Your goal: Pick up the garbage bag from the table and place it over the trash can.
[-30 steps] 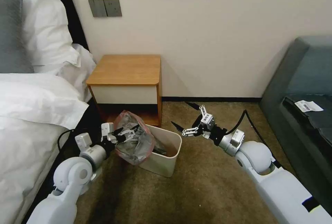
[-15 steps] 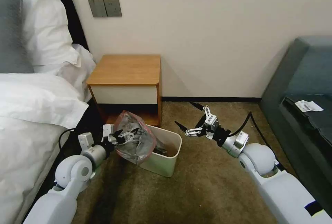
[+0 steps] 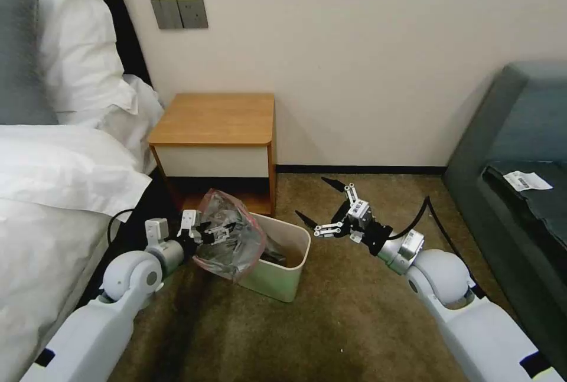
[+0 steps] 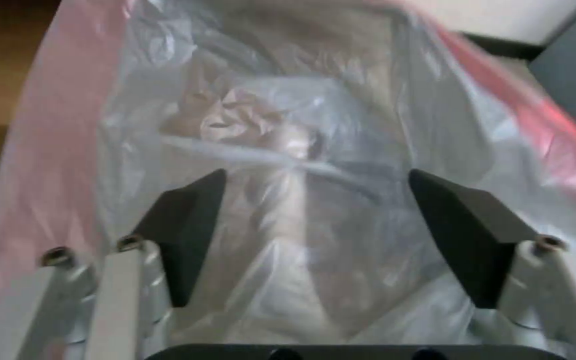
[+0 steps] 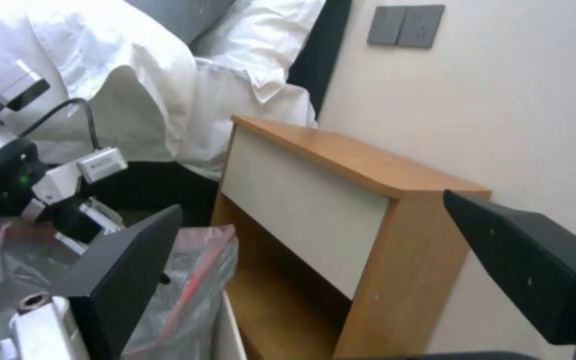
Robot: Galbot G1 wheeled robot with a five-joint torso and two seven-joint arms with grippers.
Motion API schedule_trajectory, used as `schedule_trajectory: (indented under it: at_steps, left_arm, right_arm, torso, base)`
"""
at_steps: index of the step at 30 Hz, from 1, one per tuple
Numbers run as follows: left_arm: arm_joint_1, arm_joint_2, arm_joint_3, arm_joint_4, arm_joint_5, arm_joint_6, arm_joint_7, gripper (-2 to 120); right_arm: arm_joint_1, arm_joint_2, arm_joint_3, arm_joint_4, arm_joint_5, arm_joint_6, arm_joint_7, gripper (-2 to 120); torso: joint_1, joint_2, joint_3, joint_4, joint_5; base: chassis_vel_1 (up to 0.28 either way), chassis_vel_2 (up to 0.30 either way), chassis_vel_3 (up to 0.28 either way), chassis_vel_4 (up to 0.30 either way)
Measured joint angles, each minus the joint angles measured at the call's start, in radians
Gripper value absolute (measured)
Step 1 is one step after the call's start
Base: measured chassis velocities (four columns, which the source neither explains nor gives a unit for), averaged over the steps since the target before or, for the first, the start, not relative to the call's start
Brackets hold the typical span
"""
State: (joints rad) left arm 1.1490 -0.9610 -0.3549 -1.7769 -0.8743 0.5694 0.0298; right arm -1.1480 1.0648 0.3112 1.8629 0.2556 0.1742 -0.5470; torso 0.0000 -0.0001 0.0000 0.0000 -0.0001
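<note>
Head view. The left tool [image 3: 221, 231] sits low over the carpet [image 3: 354, 323], its fingers spread apart inside the mouth of the garbage bag [image 3: 233, 246]; in the left wrist view both dark fingertips [image 4: 191, 220] stand well apart with crinkled translucent film [image 4: 301, 150] between and beyond them, and no pinch on the plastic can be made out. The bag, grey with a pink-red rim band, is draped over the end of the trash can [image 3: 277, 276] nearest this tool, covering only that part of the opening; the far rim of the can is bare. The right tool [image 3: 316, 208] hangs just beyond the can's opposite rim, apart from it, fingers wide open and holding nothing. The bedside table [image 3: 215, 119] stands behind both tools against the wall, its top bare; the right wrist view shows its white drawer front [image 5: 301, 200] and the bag's rim [image 5: 195, 280] beside the open fingers.
</note>
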Motion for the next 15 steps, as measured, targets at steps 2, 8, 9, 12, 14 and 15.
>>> schedule_trajectory:
  at_steps: [2,8,9,12,14,15]
  left_arm:
    - [-0.003,0.004,0.009,0.007,0.004,0.001,0.004,70]
    - [-0.031,0.028,0.047,0.053,0.022,0.002,0.028,70]
    - [-0.037,0.028,0.053,0.060,0.023,0.002,0.030,70]
    - [-0.051,0.022,0.068,0.076,0.023,0.002,0.031,70]
    - [-0.064,0.013,0.084,0.092,0.024,0.002,0.031,70]
    - [-0.064,0.013,0.084,0.092,0.024,0.002,0.031,70]
  right_arm:
    - [-0.002,0.000,0.005,0.000,0.000,0.002,-0.004,100]
    - [-0.017,0.004,0.025,0.004,0.001,0.004,-0.044,100]
    - [-0.021,0.008,0.026,0.005,0.000,0.005,-0.047,100]
    - [-0.028,0.018,0.027,0.005,-0.003,0.009,-0.050,100]
    - [-0.033,0.025,0.026,0.007,-0.009,0.011,-0.052,100]
    - [-0.033,0.025,0.026,0.007,-0.009,0.011,-0.052,100]
  torso:
    - [0.000,0.000,0.000,0.0000,0.0000]
    - [0.000,0.000,0.000,0.0001,0.0000]
    - [0.000,0.000,0.000,0.0000,0.0000]
    - [0.000,0.000,0.000,0.0000,0.0002]
    - [0.000,0.000,0.000,0.0000,0.0001]
    - [0.000,0.000,0.000,0.0000,0.0001]
  base:
    - [0.000,0.000,0.000,0.000]
    - [0.000,0.000,0.000,0.000]
    - [0.000,0.000,0.000,0.000]
    - [0.000,0.000,0.000,0.000]
    - [0.000,0.000,0.000,0.000]
    - [0.000,0.000,0.000,0.000]
